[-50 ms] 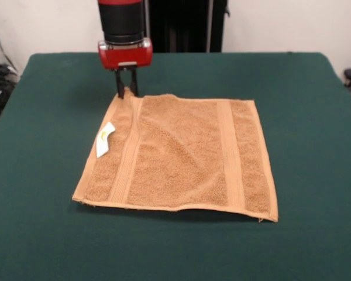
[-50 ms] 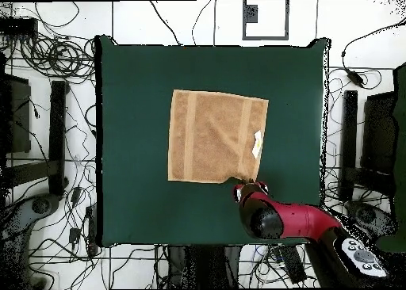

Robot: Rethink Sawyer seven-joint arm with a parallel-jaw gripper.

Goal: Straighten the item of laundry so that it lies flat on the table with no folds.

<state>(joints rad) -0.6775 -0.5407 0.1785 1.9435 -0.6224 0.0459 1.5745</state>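
The towel (image 1: 181, 155) is lying spread out near the middle of the table (image 1: 316, 105), looking almost flat, with its two woven bands running front to back. In the front view the gripper (image 1: 127, 91) is coming down at the towel's eleven o'clock corner, and that corner is rising to a small peak right between the dark fingers (image 1: 121, 88). The fingers are standing close together at the peak, seemingly pinching the cloth, though I cannot tell for sure that they are clamped. The white tag (image 1: 105, 139) is sitting on the towel's nine o'clock edge, just inside the hem. The six o'clock hem is bowing up slightly off the cloth, casting a thin shadow. From overhead, the red arm (image 2: 293, 219) is reaching in from five o'clock, its head hanging over the towel's (image 2: 216, 136) five o'clock corner, tag (image 2: 257, 143) near three o'clock.
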